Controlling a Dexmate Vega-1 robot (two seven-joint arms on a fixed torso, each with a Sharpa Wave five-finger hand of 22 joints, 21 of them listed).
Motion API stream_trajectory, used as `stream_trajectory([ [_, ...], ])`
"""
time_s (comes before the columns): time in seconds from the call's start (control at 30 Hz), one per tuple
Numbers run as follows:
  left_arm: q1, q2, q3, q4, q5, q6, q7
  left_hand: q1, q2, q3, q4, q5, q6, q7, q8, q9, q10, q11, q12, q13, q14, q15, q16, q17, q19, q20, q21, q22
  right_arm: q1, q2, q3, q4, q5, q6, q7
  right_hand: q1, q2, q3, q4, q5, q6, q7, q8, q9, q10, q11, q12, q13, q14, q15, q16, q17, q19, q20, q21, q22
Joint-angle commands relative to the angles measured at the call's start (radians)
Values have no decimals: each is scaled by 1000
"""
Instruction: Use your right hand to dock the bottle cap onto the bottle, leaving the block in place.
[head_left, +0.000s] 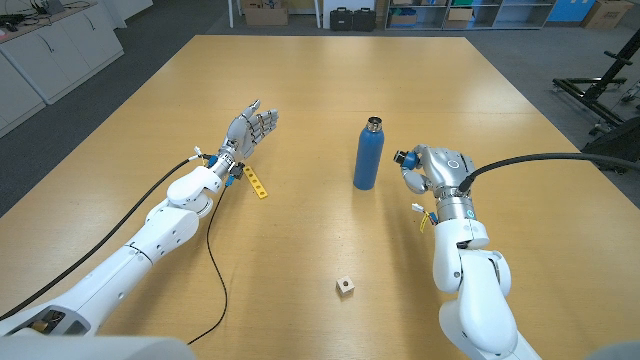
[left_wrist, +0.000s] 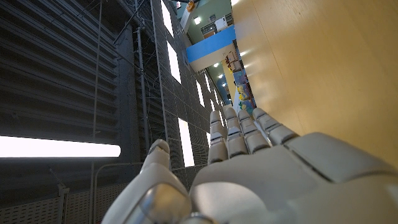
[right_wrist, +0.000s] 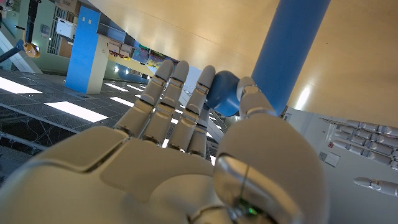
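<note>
Nearest you, the small block (head_left: 345, 287) sat alone on the wooden table (head_left: 300, 240), well apart from both hands. Farther in, your right hand (head_left: 415, 172) hung just beside the upright blue bottle (head_left: 368, 154), and the right wrist view showed it pinching the blue bottle cap (right_wrist: 222, 93) between its thumb and fingers, close to the bottle's side while the bottle's mouth stood uncapped. Across the table your left hand (head_left: 250, 127) waited with its fingers spread and holding nothing, with a yellow strip (head_left: 256, 183) lying by its wrist.
</note>
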Motion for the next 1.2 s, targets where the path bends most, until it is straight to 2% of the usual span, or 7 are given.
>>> stream_trajectory([
  [0.03, -79, -82, 50, 87, 40, -7, 20, 3, 12, 8, 3, -3, 12, -3, 7, 3, 9, 4, 4, 2, 8, -21, 3, 2, 16, -28, 6, 3, 84, -106, 110, 43, 164, 116, -57, 75, 60, 13, 5, 3, 246, -123, 9, 4, 11, -3, -4, 3, 10, -129, -4, 1, 7, -39, 4, 2],
  [0.17, -92, -98, 65, 91, 61, -10, 35, 4, 13, 8, 3, -3, 12, -4, 6, 3, 10, 3, 4, 2, 9, -20, 4, 2, 18, -28, 7, 3, 110, -144, 139, 59, 205, 135, -64, 77, 59, 14, 5, 3, 244, -124, 9, 4, 13, -4, -5, 3, 10, -131, -5, 1, 4, -41, 3, 2],
  [0.47, -98, -89, 63, 64, 66, -11, 27, 4, 14, 9, 3, -3, 14, -3, 6, 3, 13, 5, 4, 2, 13, -20, 4, 2, 19, -28, 6, 3, 170, -182, 155, 86, 239, 119, -75, 85, 60, 17, 4, 5, 247, -130, 10, 3, 15, -5, -9, 3, 12, -134, -8, 1, 2, -44, 3, 2],
  [0.73, -95, -65, 51, 36, 72, -3, 33, 4, 15, 10, 2, -3, 16, -5, 6, 3, 16, 4, 4, 2, 14, -20, 3, 2, 19, -28, 6, 3, 208, -235, 176, 141, 329, 197, -234, 104, 60, 24, -1, 8, 260, -141, 16, 3, 24, -7, -13, 4, 13, -140, -13, 0, 7, -49, 6, 2],
  [0.93, -96, -62, 48, 40, 67, 0, 27, 5, 16, 10, 2, -3, 18, -4, 6, 3, 17, 3, 4, 2, 15, -21, 3, 2, 20, -28, 5, 3, 238, -283, 155, 161, 326, 229, -295, 111, 60, 26, -2, 9, 255, -149, 14, 2, 20, -7, -18, 4, 17, -140, -14, 1, 11, -54, 8, 2],
  [1.2, -97, -60, 48, 43, 69, -3, 26, 5, 16, 11, 1, -4, 20, -5, 6, 3, 19, 3, 4, 2, 16, -21, 2, 2, 19, -29, 4, 3, 271, -385, 127, 161, 257, 266, -300, 136, 60, 35, -7, 14, 255, -163, 15, 1, 14, -8, -29, 6, 20, -148, -20, 1, 23, -74, 14, 2],
])
